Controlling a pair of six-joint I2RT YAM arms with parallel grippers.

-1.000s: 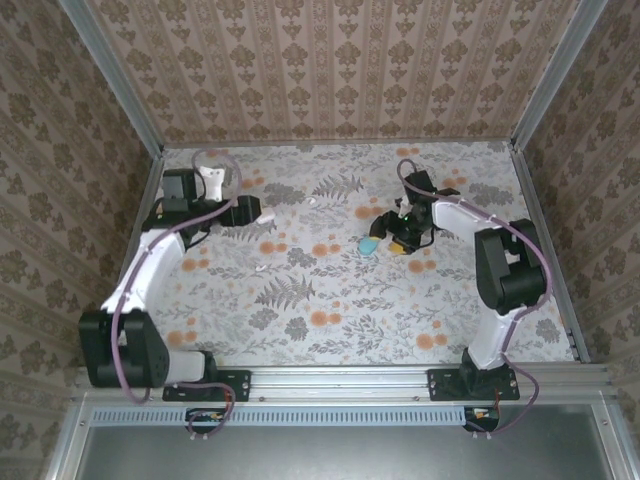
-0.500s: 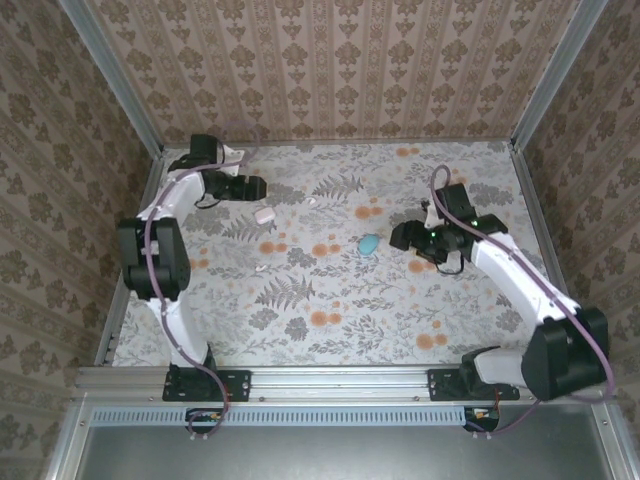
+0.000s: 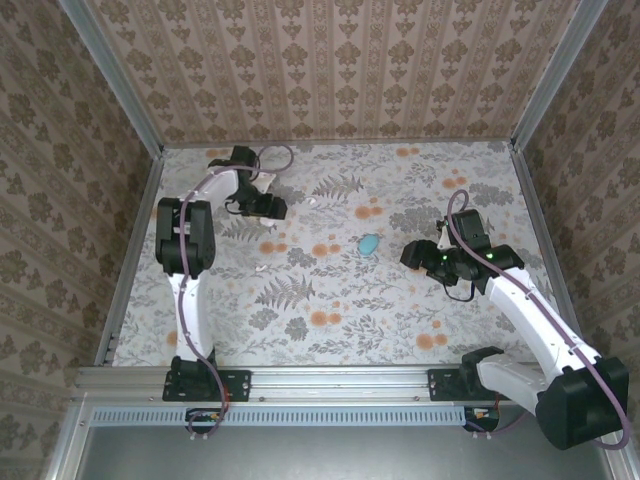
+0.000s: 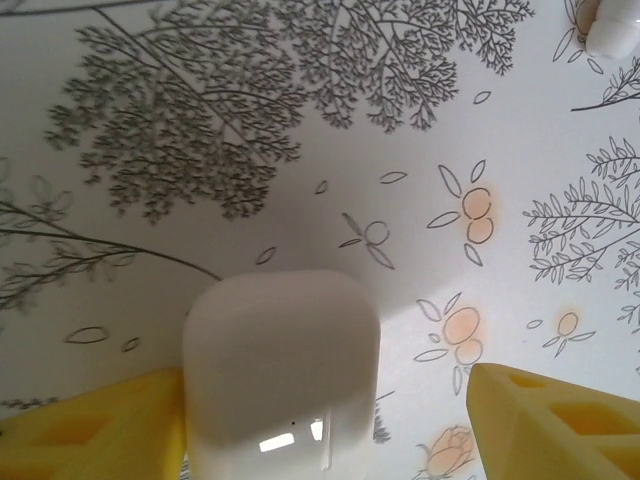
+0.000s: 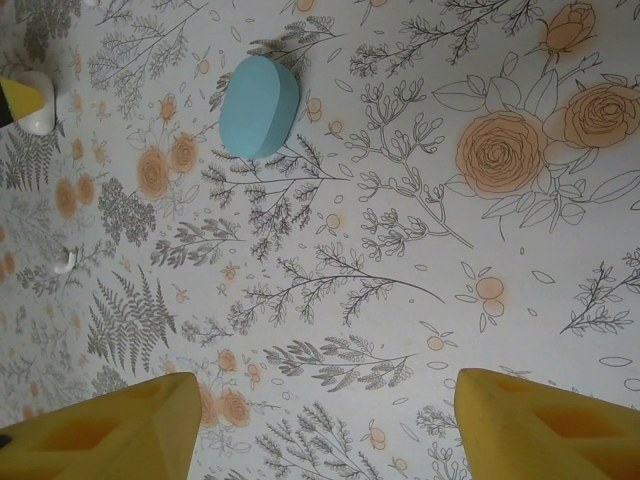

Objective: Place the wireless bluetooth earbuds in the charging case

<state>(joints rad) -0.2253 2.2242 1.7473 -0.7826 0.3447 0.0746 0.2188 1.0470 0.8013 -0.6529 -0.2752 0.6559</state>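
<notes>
The left gripper (image 4: pixel 325 385) had its jaws spread around the white case (image 4: pixel 280 370). In the left wrist view the case lay against, or just beside, the yellow finger at 9 o'clock. Bare table (image 4: pixel 420 300) showed between it and the finger at 3 o'clock, so nothing was pinched. The case looked like a smooth, glossy pebble, apparently shut, and its longer side seemed to run along the 12-to-6 line, across the line of closing. Beyond the jaws, at about 1 o'clock, a white earbud (image 4: pixel 610 30) lay at the frame's corner, tiny beside the case.

From above, this earbud (image 3: pixel 311 201) lay near the left gripper (image 3: pixel 268 205), at 3 o'clock from it. A second white earbud (image 3: pixel 258 268) lay at 6 o'clock, farther off. Both were much closer to the left arm than to the right.

The right gripper (image 5: pixel 328 385) also had its jaws spread, with only patterned table between them. At about 11 o'clock from them lay the teal case (image 5: pixel 258 105), an oval seemingly closed, its long axis running from 1 to 7 o'clock. From above it (image 3: pixel 369 243) lay at about 9 o'clock from the right gripper (image 3: pixel 412 256), apart from it. No teal earbuds could be made out.

By these views, a case would need gripping and opening before any earbud could go in.
</notes>
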